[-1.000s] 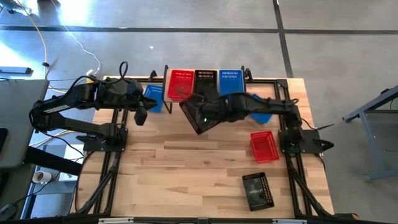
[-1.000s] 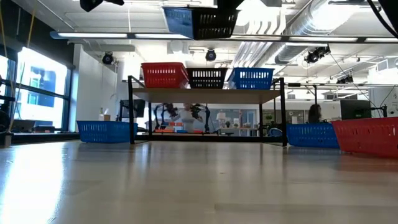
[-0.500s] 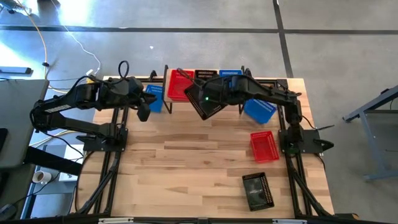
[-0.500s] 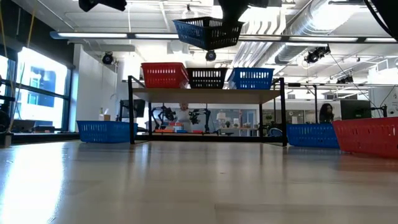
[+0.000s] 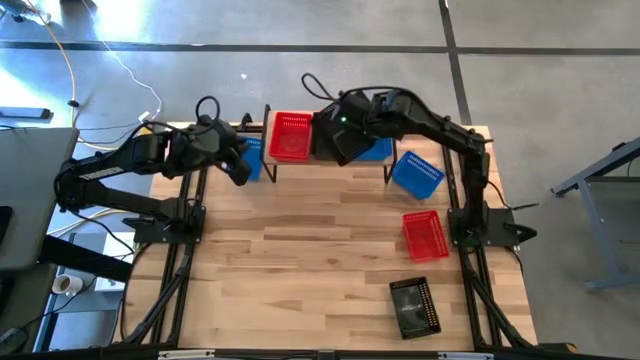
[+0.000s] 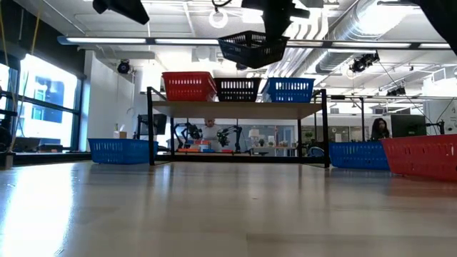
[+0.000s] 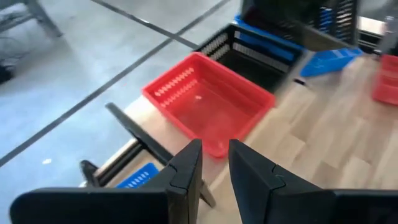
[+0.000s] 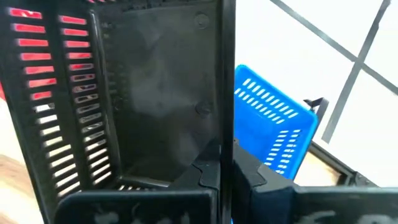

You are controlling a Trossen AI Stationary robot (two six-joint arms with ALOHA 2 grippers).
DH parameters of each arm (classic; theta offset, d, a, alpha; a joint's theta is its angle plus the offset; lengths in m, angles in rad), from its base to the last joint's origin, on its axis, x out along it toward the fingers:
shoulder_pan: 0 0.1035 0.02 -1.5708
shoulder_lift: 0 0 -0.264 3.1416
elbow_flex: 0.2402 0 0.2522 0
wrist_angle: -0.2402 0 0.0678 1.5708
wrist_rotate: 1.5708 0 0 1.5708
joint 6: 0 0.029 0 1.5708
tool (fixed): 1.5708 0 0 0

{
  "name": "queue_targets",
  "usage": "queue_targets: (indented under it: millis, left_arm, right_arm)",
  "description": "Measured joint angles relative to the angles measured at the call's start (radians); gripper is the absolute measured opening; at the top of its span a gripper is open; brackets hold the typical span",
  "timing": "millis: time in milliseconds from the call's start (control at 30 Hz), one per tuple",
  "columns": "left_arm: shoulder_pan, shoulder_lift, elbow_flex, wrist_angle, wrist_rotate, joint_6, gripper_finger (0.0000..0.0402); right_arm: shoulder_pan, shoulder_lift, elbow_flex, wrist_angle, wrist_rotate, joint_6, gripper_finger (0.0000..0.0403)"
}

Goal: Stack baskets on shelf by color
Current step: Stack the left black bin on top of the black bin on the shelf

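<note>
Right tool (image 8: 221, 168) pinched on the rim of a black basket (image 5: 343, 143), holding it tilted in the air above the middle of the shelf (image 6: 235, 109); in the low view this carried basket (image 6: 253, 48) hangs clear over the shelf's black basket (image 6: 238, 89), not touching it. Shelf at the counter's (image 5: 300, 270) far edge carries 3 baskets side by side: red basket (image 5: 291, 136) at left, black in the middle, blue basket (image 6: 289, 89) at right.

Left tool (image 7: 214, 165) hovers near the shelf's left end, fingers (image 7: 186, 171) narrow with only a slim gap, holding nothing; red shelf basket just ahead of it in the left wrist view.

Loose on the counter: blue one (image 5: 248, 157) left of the shelf, tilted blue one (image 5: 417, 172) right of the shelf, red one (image 5: 424, 235) nearer the front right, black one (image 5: 414, 307) by the front edge. A person shows far behind in the low view.
</note>
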Motion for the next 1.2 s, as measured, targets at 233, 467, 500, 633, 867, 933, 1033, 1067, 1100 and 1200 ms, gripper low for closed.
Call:
queue_targets:
  millis: [233,467,500,633,867,933,1033,1067,1100,1200]
  left_arm:
    - [0.085,0.0,0.0,0.0,-0.009,0.0,0.0069]
    - [0.158,0.0,0.0,0.0,0.006,-0.003,0.0069]
    - [0.166,0.0,0.0,0.0,0.013,-0.004,0.0069]
    - [0.192,0.0,0.0,0.0,0.042,-0.003,0.0069]
    - [0.217,0.0,0.0,0.001,0.052,0.003,0.0069]
    - [0.224,0.0,0.0,0.001,0.053,0.003,0.0069]
    - [0.236,0.0,0.0,0.004,0.052,0.003,0.0069]
    - [0.238,0.0,0.0,0.01,0.052,0.003,0.0069]
    - [0.241,0.0,0.0,0.018,0.053,0.003,0.0069]
    - [0.241,0.0,0.0,0.055,0.053,-0.001,0.0069]
  right_arm:
    - [-0.035,-0.047,0.0,0.0,0.002,-0.031,0.0]
    - [-0.016,-0.099,-0.006,0.003,0.032,-0.019,0.0]
    - [-0.01,-0.11,-0.023,0.005,0.04,-0.011,0.0]
    - [0.01,-0.198,-0.187,0.002,0.069,0.076,0.0]
    - [0.015,-0.435,-0.475,0.195,0.061,0.247,0.0]
    - [0.014,-0.492,-0.546,0.274,0.059,0.284,0.0]
    - [0.0,-0.564,-0.634,0.397,0.051,0.342,0.0]
    - [-0.008,-0.582,-0.659,0.441,0.041,0.355,0.0]
    - [-0.017,-0.596,-0.682,0.487,0.032,0.356,0.0]
    - [-0.048,-0.614,-0.73,0.608,-0.02,0.356,0.0]
